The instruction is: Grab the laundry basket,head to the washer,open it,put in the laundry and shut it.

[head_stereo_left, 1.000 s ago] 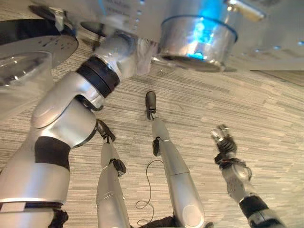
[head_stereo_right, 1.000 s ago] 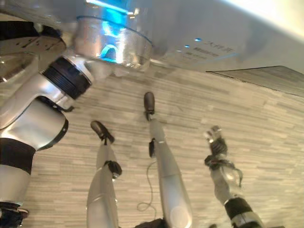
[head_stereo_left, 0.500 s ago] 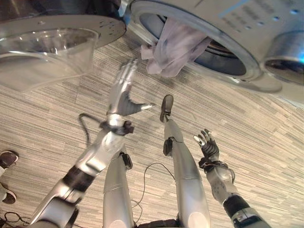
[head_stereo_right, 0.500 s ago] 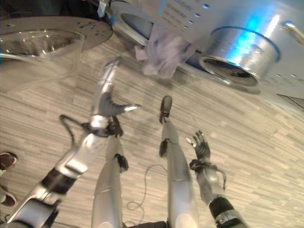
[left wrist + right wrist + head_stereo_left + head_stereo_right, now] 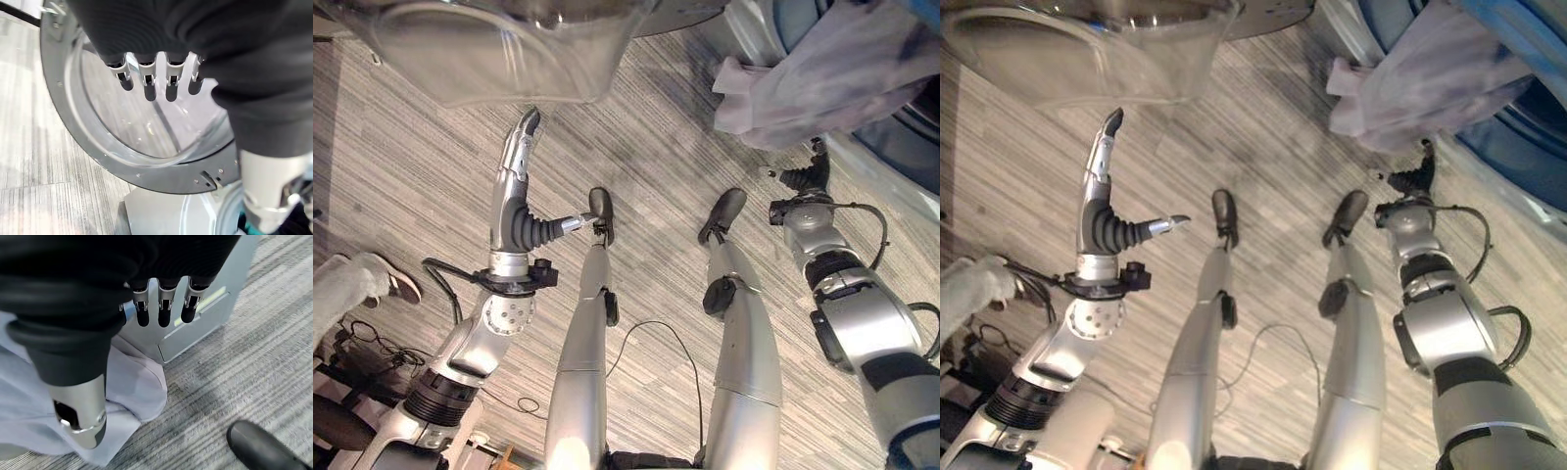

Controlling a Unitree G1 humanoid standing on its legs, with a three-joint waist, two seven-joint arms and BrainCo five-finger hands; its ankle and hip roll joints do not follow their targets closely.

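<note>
Hanging out of the washer (image 5: 901, 147), the laundry (image 5: 822, 78) awaits the right hand (image 5: 800, 179) just beneath, fingers straight, while the left hand (image 5: 516, 186) spreads wide under the door (image 5: 122, 156).

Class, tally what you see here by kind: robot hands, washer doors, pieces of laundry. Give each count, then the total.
Robot hands: 2, the left hand and the right hand
Washer doors: 1, the washer door, open
Pieces of laundry: 1, the pale laundry hanging from the washer opening
Total: 4

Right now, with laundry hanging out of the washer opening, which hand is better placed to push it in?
Probably the right hand: it sits just below the pale laundry draped from the washer opening. The left hand is raised with straight fingers near the open glass door, away from the cloth.
</note>
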